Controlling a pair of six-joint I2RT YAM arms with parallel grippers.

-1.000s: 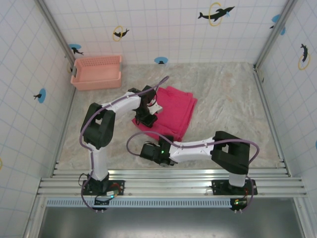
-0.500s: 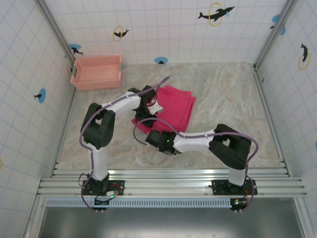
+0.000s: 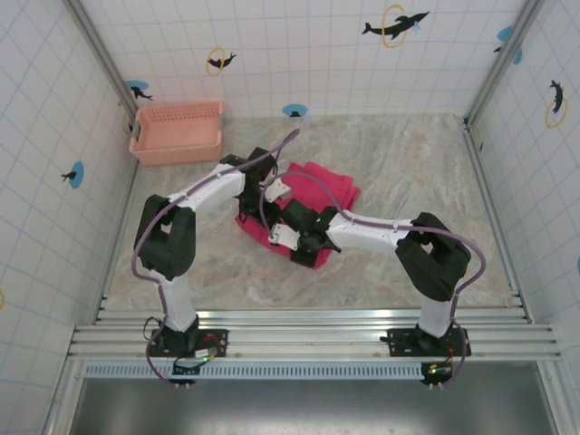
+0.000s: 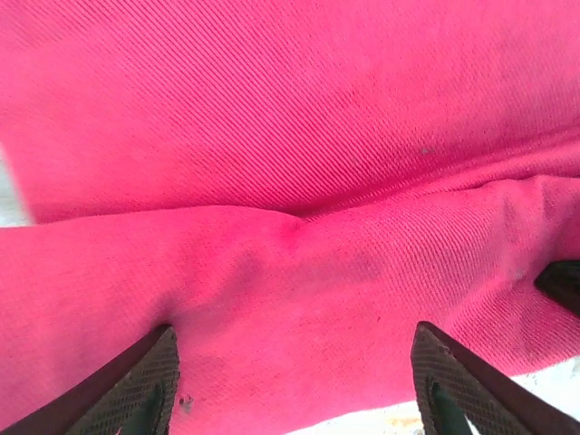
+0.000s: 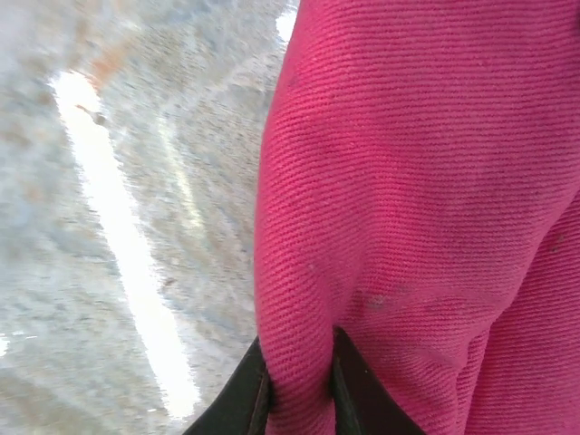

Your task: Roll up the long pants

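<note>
From overhead I count one pair of pants (image 3: pixel 322 186), a pink-red folded bundle in the middle of the table (image 3: pixel 435 181). My left arm (image 3: pixel 204 190) and right arm (image 3: pixel 372 231) meet over its near left corner and hide that part from above. My left gripper (image 4: pixel 294 376) is open, jaws spread wide over the cloth, while my right gripper (image 5: pixel 299 390) is pinched tight on a fold at the pants' edge. One salmon basket (image 3: pixel 177 131) sits well apart in the far left corner, by the tiled wall (image 3: pixel 299 45).
</note>
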